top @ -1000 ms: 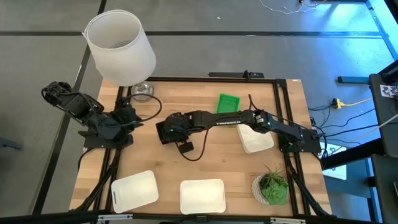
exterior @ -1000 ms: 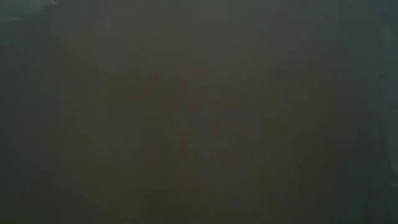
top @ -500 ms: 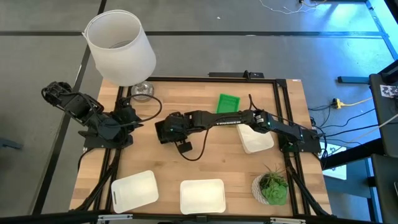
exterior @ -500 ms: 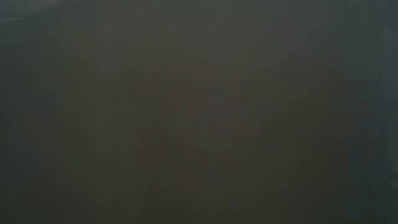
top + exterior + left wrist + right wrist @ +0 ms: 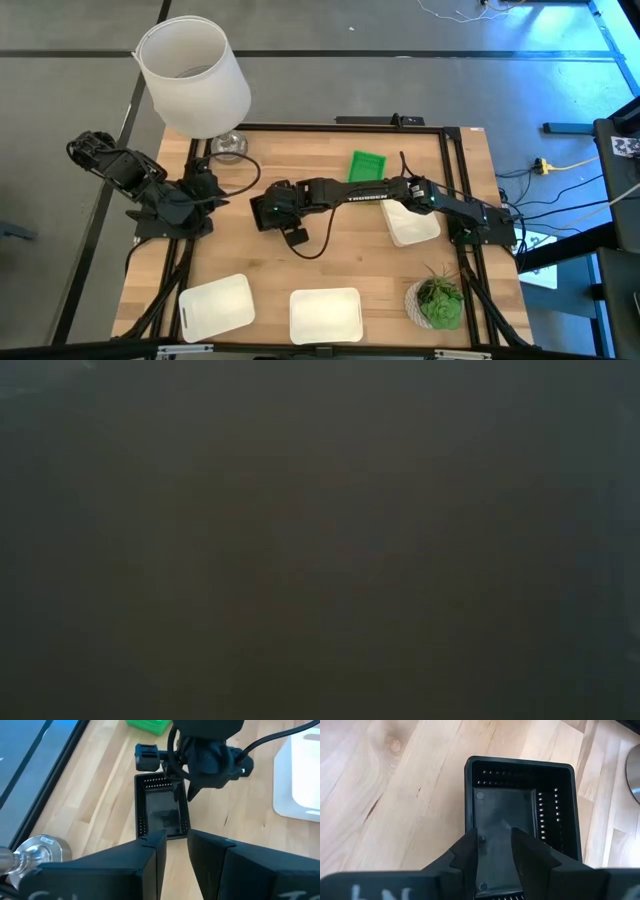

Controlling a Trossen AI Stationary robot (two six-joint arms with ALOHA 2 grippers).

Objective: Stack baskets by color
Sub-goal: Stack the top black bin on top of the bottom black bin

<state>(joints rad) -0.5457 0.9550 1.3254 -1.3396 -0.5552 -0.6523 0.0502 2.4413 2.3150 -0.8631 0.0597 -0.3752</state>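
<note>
A black basket [image 5: 520, 805] stands on its bottom on the wooden table, left of the middle [image 5: 160, 815]. My right gripper [image 5: 494, 852] hovers open over the basket's long side wall near one end, one finger over the inside and one toward the outside [image 5: 184, 795]. In the high view the right gripper [image 5: 268, 208] covers most of the basket. My left gripper [image 5: 176, 837] waits open at the table's left [image 5: 205, 185], pointing at the basket from a short way off. A green basket [image 5: 367, 165] sits at the far middle. The low view is dark. My right gripper has its fingers [image 5: 465, 852] at the black basket's long side wall [image 5: 470, 810], slanting down from the table's right. The fingers themselves hide that spot, so I cannot tell whether they touch the wall. The basket rests flat on the table.
Three white baskets lie apart: near left [image 5: 215, 305], near middle [image 5: 325, 315], and right under my right arm [image 5: 410, 222]. A potted plant [image 5: 437, 300] stands near right. A lamp with a big white shade [image 5: 195, 75] and a metal base is at the far left corner.
</note>
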